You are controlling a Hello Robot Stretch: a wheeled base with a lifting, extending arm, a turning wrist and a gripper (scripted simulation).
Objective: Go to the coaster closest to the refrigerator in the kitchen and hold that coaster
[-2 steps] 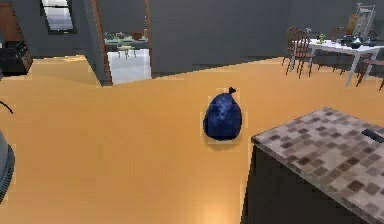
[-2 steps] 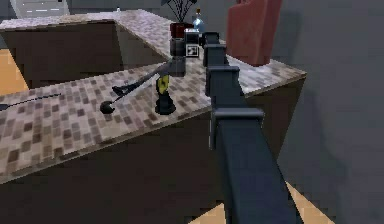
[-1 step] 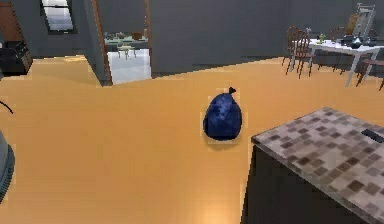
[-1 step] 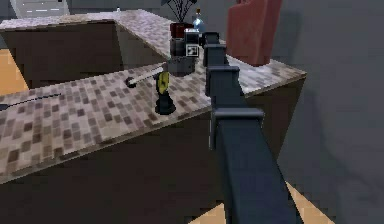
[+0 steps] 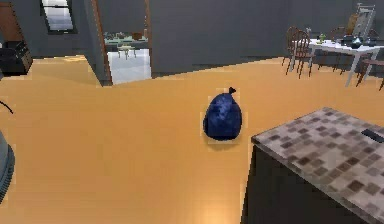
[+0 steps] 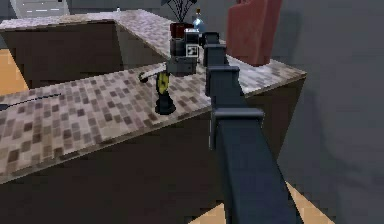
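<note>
Coaster is too small to be made out tbh, though it's probably on the speckled countertop [image 6: 70, 115] near the gripper [image 6: 170, 72], since the arm [image 6: 235, 130] is stretched out over it. The small dark thing [image 6: 163, 97] there is part of the gripper, and whether anything's held can't be told.

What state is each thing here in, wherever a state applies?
blue bag, tied at the top, standing on the floor.
doorway, open, bright beyond.
chairs, upright at the white table.
arm, stretched out across the countertop.
claw, seen against the countertop; cannot tell whether it holds anything.
dark finger of the claw, over the countertop.
</note>
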